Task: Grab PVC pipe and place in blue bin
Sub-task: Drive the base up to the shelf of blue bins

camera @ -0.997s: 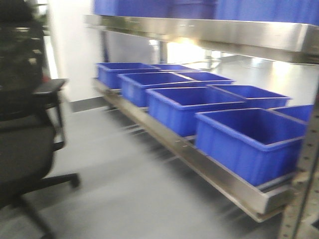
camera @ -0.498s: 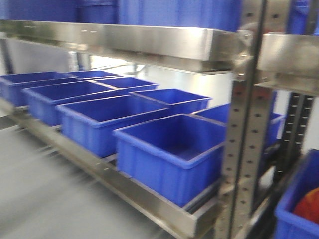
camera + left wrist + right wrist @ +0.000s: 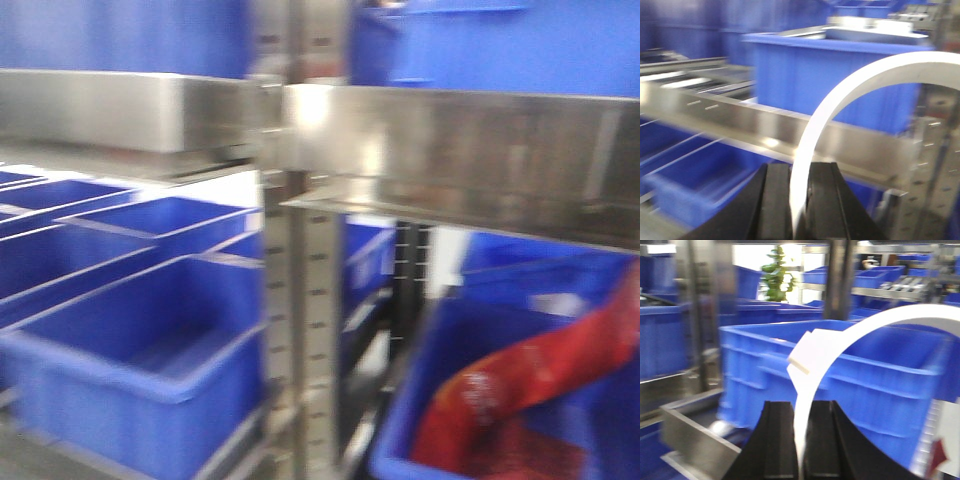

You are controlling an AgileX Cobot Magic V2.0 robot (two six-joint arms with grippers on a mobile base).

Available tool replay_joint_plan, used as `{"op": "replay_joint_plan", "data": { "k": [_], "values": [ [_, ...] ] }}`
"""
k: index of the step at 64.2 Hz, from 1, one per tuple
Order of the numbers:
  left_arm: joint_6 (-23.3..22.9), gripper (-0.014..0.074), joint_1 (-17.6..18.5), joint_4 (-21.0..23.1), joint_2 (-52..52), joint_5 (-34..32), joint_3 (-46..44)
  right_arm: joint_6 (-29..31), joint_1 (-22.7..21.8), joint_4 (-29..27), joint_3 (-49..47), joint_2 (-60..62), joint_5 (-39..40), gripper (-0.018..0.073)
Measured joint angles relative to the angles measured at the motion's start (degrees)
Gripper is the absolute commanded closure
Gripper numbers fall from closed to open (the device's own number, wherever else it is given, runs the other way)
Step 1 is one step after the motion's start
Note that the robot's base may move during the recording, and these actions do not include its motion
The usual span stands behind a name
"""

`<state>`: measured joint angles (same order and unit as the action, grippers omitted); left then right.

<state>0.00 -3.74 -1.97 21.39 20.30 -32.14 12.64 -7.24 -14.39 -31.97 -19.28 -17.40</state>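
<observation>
Holding nothing between its fingers, the left gripper (image 3: pixel 799 169) was in front of a blue bin (image 3: pixel 790 75), while the right gripper (image 3: pixel 802 409) was empty likewise.

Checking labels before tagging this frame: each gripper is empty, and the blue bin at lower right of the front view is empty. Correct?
Not quite. The blue bin is not empty: the front view shows something red and crumpled lying in it. The rest holds: the left gripper is empty, and the right gripper is empty too.
</observation>
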Motion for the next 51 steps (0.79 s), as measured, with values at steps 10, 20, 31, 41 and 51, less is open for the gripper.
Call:
{"op": "replay_joint_plan", "data": {
  "k": [10,20,31,41,51],
  "values": [
    [0.0,0.0707,0.0,0.0,0.0,0.0,0.0,0.0,0.0,0.0,0.0,0.0,0.0,0.0727],
    [0.0,0.0707,0.0,0.0,0.0,0.0,0.0,0.0,0.0,0.0,0.0,0.0,0.0,0.0727],
    [0.0,0.0707,0.0,0.0,0.0,0.0,0.0,0.0,0.0,0.0,0.0,0.0,0.0,0.0727],
    [0.0,0.0707,0.0,0.0,0.0,0.0,0.0,0.0,0.0,0.0,0.0,0.0,0.0,0.0727],
    [0.0,0.0707,0.0,0.0,0.0,0.0,0.0,0.0,0.0,0.0,0.0,0.0,0.0,0.0727]
  ]
}}
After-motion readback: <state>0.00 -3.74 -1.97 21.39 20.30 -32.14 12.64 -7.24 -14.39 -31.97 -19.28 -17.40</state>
